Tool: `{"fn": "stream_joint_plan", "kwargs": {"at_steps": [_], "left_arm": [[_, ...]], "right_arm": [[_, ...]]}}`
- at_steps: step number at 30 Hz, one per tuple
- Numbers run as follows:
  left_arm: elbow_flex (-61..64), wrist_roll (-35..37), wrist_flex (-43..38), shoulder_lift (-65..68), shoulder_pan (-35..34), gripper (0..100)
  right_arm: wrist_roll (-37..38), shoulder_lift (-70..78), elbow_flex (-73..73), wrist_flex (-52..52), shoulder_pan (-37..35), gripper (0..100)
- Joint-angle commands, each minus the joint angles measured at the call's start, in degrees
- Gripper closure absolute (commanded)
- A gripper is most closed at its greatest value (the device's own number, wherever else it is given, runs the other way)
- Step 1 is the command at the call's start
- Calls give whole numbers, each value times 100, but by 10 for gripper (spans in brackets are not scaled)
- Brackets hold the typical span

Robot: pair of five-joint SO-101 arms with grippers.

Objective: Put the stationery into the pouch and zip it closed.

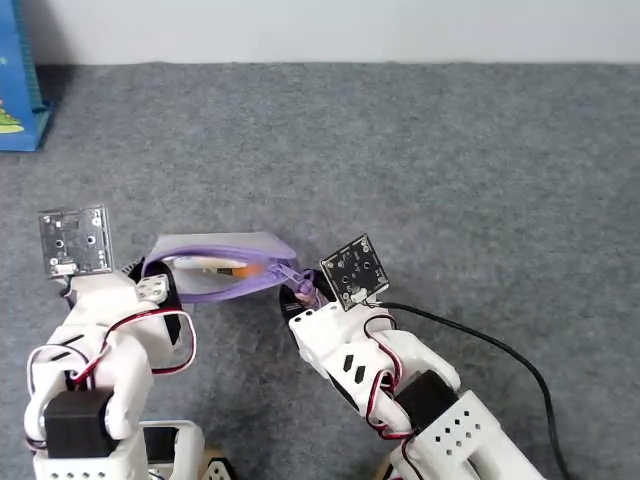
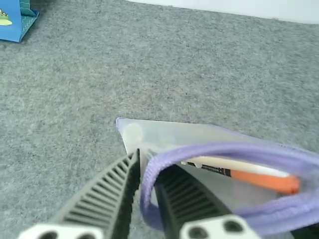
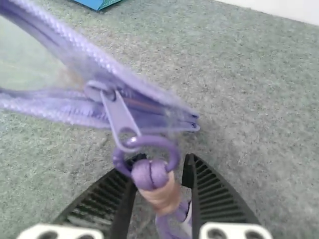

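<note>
We see the translucent purple-trimmed zip pouch [image 1: 215, 243] left of centre over the grey tabletop, its orange-and-white pen [image 2: 234, 172] half hidden inside. The left jaws pinch its rim; the right jaws sit part open around the purple zipper cord [image 3: 149, 175].

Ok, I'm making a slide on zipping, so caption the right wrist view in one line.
Right end effector part open around the zipper-pull cord of a purple pouch, its mouth open, on grey carpet.
</note>
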Motion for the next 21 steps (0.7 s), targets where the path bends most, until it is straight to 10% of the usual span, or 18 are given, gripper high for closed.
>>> {"fn": "stream_joint_plan", "kwargs": {"at_steps": [1, 21], "left_arm": [[-22, -167, -185, -114, -9, 989], [-22, -193, -185, -114, -9, 989]], "right_arm": [[-62, -145, -70, 101, -13, 868], [-79, -1068, -35, 998, -48, 829]]}}
